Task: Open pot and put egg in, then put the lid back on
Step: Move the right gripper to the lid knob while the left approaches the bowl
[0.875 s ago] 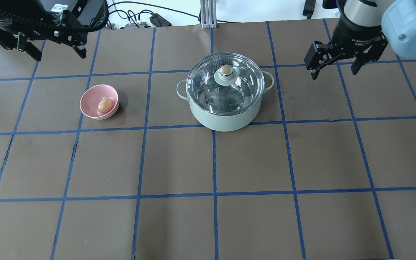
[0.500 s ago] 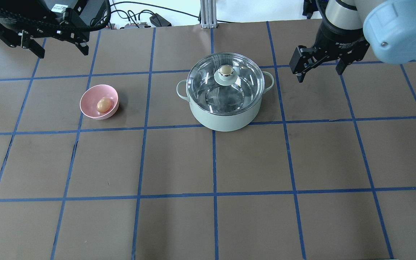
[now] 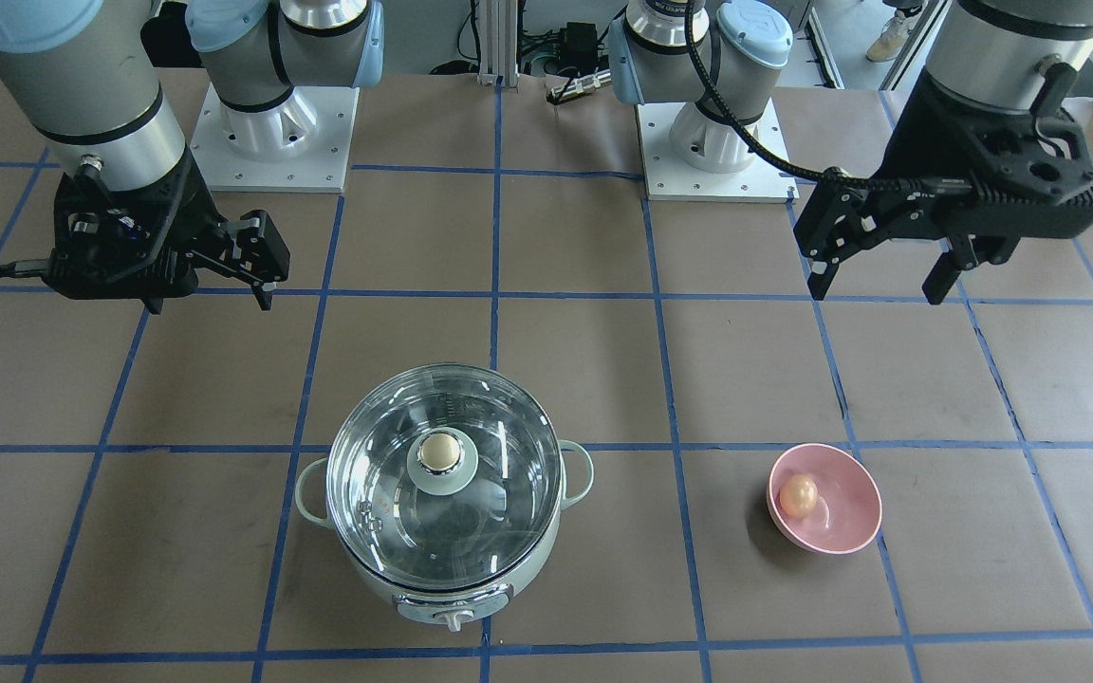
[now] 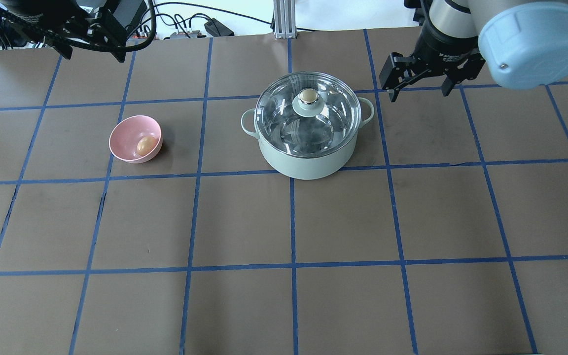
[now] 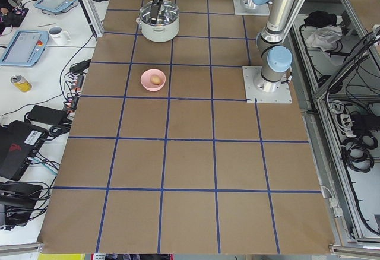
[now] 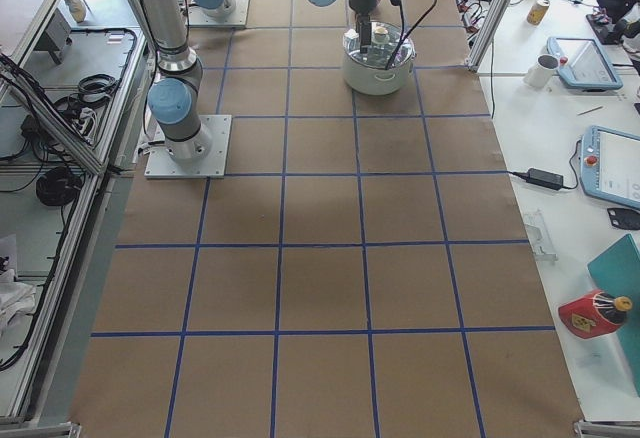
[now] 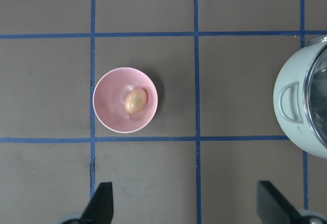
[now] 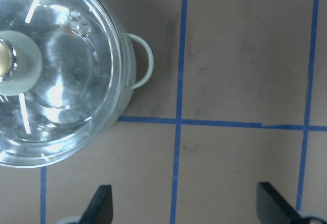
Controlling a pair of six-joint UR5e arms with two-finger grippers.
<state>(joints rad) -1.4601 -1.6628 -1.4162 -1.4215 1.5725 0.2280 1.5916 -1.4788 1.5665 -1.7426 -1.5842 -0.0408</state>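
The pale mint-green pot (image 4: 303,165) stands near the table's middle with the glass lid (image 4: 326,125) closed on it, knob (image 4: 307,96) up. The egg (image 4: 145,144) lies in a pink bowl (image 4: 125,148) to the pot's left. My right gripper (image 4: 418,93) is open and empty, in the air just right of and behind the pot's right handle. Its wrist view shows the lid (image 8: 66,81) at the left. My left gripper (image 4: 91,52) is open and empty, high at the back left. Its wrist view looks down on the egg (image 7: 136,101).
The two arm bases (image 3: 271,133) (image 3: 713,142) are bolted to the table in front of the pot. Cables (image 4: 190,27) and a metal post (image 4: 281,19) sit past the far edge. A bench with tablets (image 5: 24,46) runs along the table's far edge.
My right gripper has moved left and back, toward the pot's right handle. My left gripper has moved back, toward the view's top edge. The pot, lid, bowl and egg have not moved.
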